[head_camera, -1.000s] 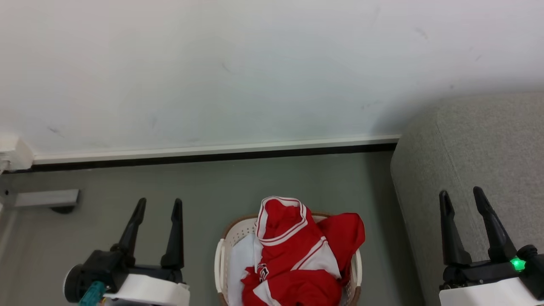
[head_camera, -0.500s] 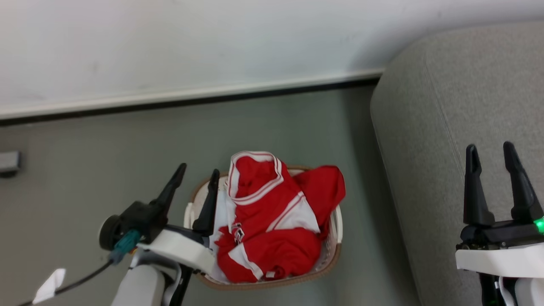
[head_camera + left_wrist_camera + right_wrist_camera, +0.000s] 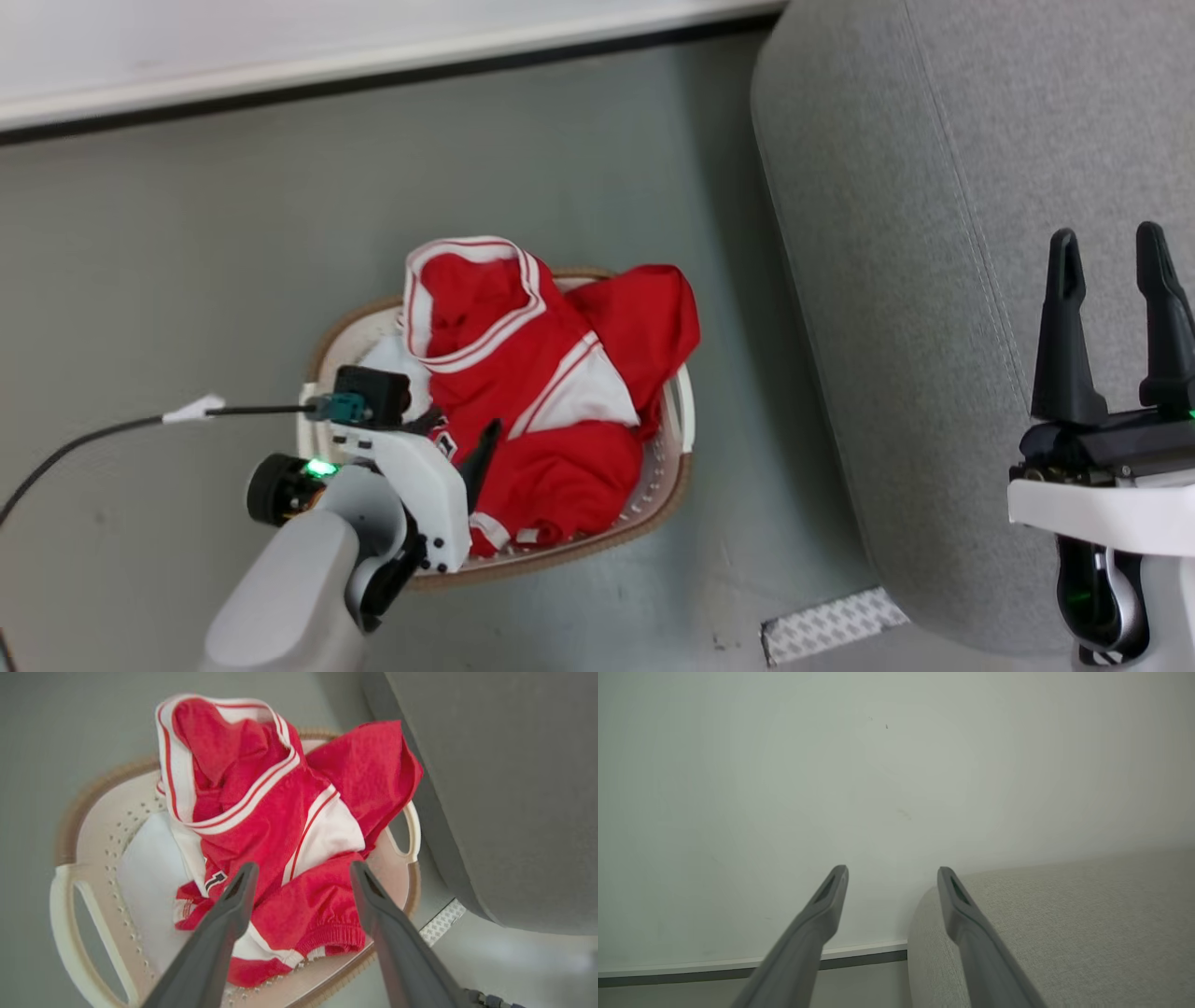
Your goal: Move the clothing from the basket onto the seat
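The left arm reaches forward from the lower left of the head view. Its pale grey forearm (image 3: 280, 597) angles up to a white wrist housing (image 3: 415, 485) that bends downward, with a green light (image 3: 320, 467) glowing at the joint. The left claw (image 3: 302, 865) points down and away, its two dark fingers (image 3: 226, 924) spread wide with nothing gripped between them. The right arm sits at the lower right with its wrist level. The right claw (image 3: 1107, 233) stands upright, fingers parted and empty.
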`<state>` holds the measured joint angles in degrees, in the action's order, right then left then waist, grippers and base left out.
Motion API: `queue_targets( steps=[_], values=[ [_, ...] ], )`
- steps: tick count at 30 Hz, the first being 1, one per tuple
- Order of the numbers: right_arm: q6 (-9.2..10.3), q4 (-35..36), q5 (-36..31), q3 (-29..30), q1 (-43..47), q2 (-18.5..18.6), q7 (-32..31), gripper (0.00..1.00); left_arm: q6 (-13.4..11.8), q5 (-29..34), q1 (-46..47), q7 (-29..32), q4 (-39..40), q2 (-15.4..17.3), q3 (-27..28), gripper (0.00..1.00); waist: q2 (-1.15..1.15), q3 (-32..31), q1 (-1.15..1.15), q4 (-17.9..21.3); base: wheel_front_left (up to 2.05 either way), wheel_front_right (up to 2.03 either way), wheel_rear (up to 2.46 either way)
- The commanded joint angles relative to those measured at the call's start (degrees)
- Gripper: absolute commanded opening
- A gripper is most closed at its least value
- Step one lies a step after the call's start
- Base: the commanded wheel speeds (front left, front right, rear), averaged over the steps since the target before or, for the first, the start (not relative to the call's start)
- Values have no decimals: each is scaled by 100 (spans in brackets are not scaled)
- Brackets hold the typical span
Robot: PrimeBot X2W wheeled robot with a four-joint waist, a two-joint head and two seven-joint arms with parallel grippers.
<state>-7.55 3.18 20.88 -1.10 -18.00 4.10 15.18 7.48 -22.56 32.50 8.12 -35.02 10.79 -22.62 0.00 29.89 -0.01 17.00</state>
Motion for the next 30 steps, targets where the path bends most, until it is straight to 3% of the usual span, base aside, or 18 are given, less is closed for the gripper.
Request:
queue_targets(
  steps=[1,18,28,29,30],
  values=[
    [12,26,54,19,-142,-19,-4,100,-4,-146,183,218,-148,111,-132,100,0,329,1,242,0,0,0],
    [12,96,530,-217,-718,-128,-5,100,-7,-340,1438,1331,-1568,444,-1427,100,0,1467,1,890,0,0,0],
    [12,33,838,-371,-832,-127,-5,100,-7,-251,1921,1659,-2282,515,-1771,100,0,1730,1,1145,0,0,0],
    [12,29,866,-380,-831,-126,-5,100,-7,-247,1965,1644,-2340,509,-1791,67,0,1738,1,1159,0,0,0],
    [12,23,881,-386,-827,-127,-5,100,-7,-248,2002,1614,-2374,501,-1807,19,0,1744,1,1170,0,0,0]
  ],
)
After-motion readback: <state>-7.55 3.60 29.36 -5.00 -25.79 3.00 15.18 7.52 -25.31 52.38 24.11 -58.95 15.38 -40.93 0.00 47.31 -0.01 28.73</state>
